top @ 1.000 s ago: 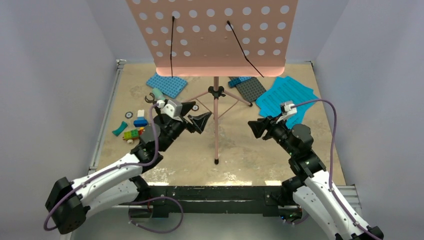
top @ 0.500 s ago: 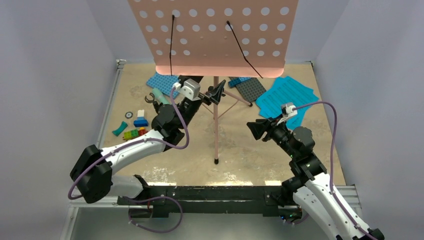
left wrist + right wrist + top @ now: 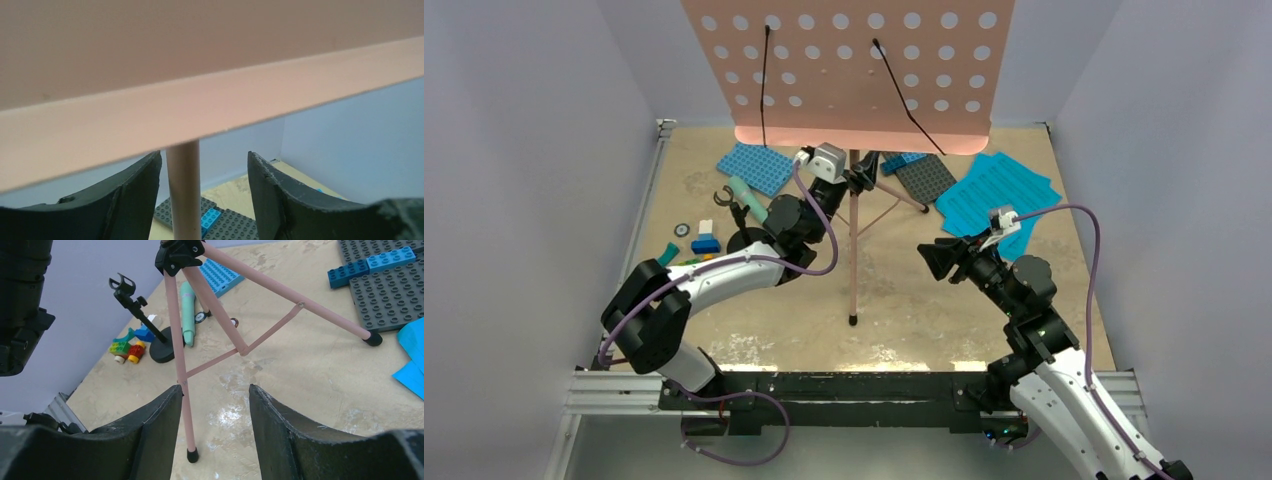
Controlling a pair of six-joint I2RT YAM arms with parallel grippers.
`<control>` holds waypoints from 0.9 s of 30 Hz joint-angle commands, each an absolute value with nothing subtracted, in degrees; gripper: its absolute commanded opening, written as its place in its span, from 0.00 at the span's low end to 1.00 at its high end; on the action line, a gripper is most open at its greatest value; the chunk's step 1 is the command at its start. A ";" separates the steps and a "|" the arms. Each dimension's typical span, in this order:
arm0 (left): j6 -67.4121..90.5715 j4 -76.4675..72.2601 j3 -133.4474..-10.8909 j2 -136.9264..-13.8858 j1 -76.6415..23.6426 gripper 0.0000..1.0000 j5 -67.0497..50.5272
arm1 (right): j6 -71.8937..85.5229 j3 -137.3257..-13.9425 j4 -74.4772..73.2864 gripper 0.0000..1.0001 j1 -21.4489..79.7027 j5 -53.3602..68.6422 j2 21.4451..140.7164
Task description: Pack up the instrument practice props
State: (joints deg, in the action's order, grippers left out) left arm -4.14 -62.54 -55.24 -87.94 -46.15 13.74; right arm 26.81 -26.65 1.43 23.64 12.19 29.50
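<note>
Sandy tabletop (image 3: 894, 320): left gripper (image 3: 204, 165) straddles the pink music stand (image 3: 183, 200) pole, jaws apart, apparently not clamped; right gripper (image 3: 214, 390) partly open, empty.

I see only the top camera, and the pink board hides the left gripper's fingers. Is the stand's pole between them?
Observer: Yes. The left wrist view shows the pole inside the open left gripper, close to one finger, with a gap to the other.
Operator: What does the right gripper face?
Observer: In its wrist view the near tripod leg shows between its open fingers, untouched.
</note>
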 commanded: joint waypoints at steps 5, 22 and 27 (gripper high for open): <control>-5.45 -72.35 -58.78 -89.05 -45.80 0.59 17.38 | 27.38 -25.49 5.49 0.56 23.97 13.38 29.80; -5.45 -72.97 -57.76 -89.47 -45.76 0.34 17.34 | 27.56 -26.15 5.13 0.55 23.99 13.87 30.04; -5.71 -72.82 -57.60 -89.26 -45.70 0.10 16.52 | 27.42 -28.50 4.47 0.59 23.99 15.94 32.78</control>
